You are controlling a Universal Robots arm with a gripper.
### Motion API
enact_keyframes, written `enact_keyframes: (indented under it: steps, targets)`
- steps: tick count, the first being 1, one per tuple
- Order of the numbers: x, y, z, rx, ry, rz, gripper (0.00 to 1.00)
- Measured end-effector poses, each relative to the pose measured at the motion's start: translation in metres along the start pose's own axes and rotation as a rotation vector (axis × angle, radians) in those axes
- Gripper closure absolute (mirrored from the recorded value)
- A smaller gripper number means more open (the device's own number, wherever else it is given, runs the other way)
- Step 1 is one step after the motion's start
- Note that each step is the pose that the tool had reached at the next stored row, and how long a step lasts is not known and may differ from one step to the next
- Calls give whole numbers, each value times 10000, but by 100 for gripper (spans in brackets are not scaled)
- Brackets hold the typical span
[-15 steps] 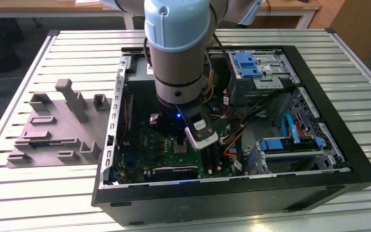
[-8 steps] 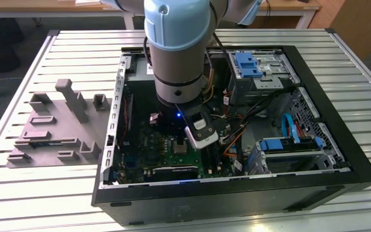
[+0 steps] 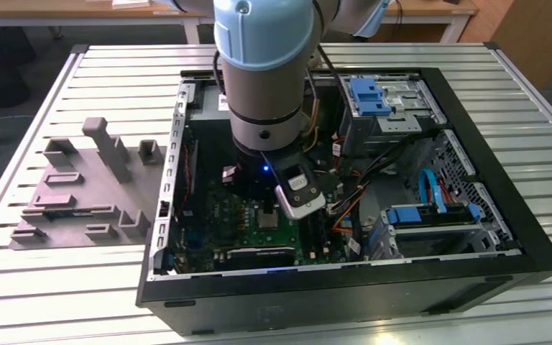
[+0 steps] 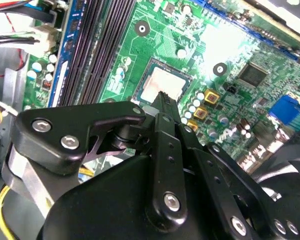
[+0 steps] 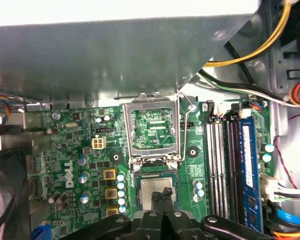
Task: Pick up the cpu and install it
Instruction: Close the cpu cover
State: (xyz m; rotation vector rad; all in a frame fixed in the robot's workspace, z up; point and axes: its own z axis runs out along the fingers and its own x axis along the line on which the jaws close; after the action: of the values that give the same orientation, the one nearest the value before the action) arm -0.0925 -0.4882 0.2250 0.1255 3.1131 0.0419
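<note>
The cpu (image 5: 151, 189), a pale silvery square, lies flat in its socket on the green motherboard (image 5: 75, 165); in the second wrist view the cpu (image 4: 165, 82) looks the same. My gripper (image 5: 163, 194) is shut, its black fingertips together at the chip's edge, and I cannot tell whether they touch it. In the second wrist view the gripper (image 4: 163, 98) ends at the chip's near edge. The socket's metal load plate (image 5: 152, 127) stands swung open beside the chip. In the exterior view my arm (image 3: 261, 72) reaches down into the open computer case (image 3: 506, 215).
Memory slots (image 5: 217, 160) run alongside the socket, and bundles of cables (image 5: 250, 45) hang near the case wall. A grey plastic tray (image 3: 75, 201) of blocks sits on the slatted table at the exterior view's left. Drive bays with blue clips (image 3: 367, 97) fill the case's right side.
</note>
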Motion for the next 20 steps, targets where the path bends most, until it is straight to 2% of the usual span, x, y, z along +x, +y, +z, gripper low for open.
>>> enact_keyframes:
  steps: [3,6,20]
  targets:
    - [-2,12,-93,-1,-8,1,89]
    - [-2,12,-91,-6,-4,-160,89]
    - [-1,11,-52,-70,68,-2704,89]
